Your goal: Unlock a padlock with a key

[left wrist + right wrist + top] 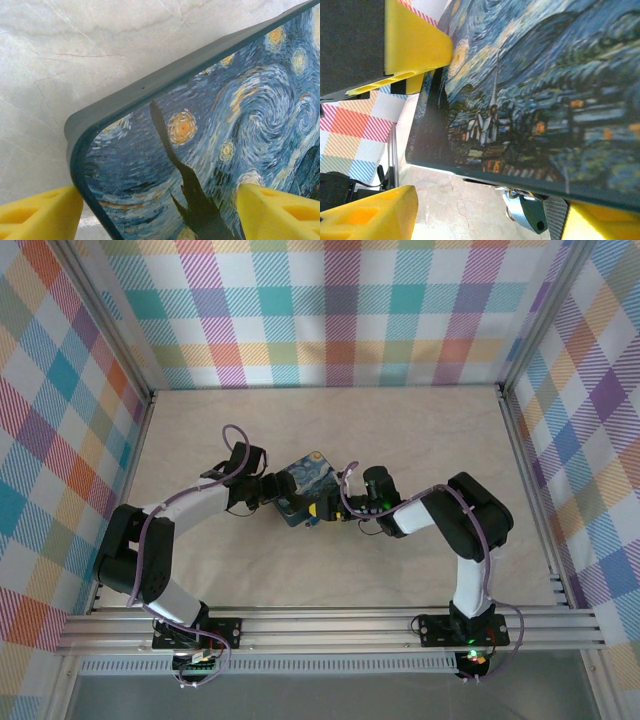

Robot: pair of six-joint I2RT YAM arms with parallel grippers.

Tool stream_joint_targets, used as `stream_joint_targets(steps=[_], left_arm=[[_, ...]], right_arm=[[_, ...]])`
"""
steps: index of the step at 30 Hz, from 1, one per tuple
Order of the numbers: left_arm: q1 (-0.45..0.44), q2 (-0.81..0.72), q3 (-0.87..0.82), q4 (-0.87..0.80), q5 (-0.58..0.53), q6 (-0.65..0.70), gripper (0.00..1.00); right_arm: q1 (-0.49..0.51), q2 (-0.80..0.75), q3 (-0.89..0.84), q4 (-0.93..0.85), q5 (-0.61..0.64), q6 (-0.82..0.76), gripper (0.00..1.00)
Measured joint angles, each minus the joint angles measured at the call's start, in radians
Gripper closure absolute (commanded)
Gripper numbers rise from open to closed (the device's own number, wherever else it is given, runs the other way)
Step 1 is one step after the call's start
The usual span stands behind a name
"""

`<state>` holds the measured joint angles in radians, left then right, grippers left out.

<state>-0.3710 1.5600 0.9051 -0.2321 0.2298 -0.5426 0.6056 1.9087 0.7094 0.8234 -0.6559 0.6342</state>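
Left tool [159, 212], blocky yellow, flanks smooth round-cornered painted tin [225, 125].

Pale marbled table [420, 440] with faint veining is carrying the scene, its surface lying bare around the middle. Starry-night tin [305, 480] is sitting over mid-table, tilting; whether it is touching the surface cannot be told. Padlock [525, 212] is showing just under the tin's lower edge, over the tabletop, contact unclear.

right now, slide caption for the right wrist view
Starry-night tin, teal padlock under its edge, right claw below
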Motion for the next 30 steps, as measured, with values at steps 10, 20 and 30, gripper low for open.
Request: stream_joint_targets(steps=[10, 20, 30], left_arm=[[-0.002, -0.021, -0.026, 0.016, -0.008, -0.023, 0.22], [-0.014, -0.063, -0.065, 0.021, -0.032, -0.043, 0.22], [-0.014, -0.073, -0.071, 0.022, -0.041, -0.046, 0.22]], right_arm=[[0.003, 0.029, 0.0, 0.039, -0.003, 0.005, 0.33], [0.003, 0.059, -0.016, 0.145, -0.016, 0.028, 0.47], [0.011, 0.06, -0.031, 0.172, -0.028, 0.031, 0.55]])
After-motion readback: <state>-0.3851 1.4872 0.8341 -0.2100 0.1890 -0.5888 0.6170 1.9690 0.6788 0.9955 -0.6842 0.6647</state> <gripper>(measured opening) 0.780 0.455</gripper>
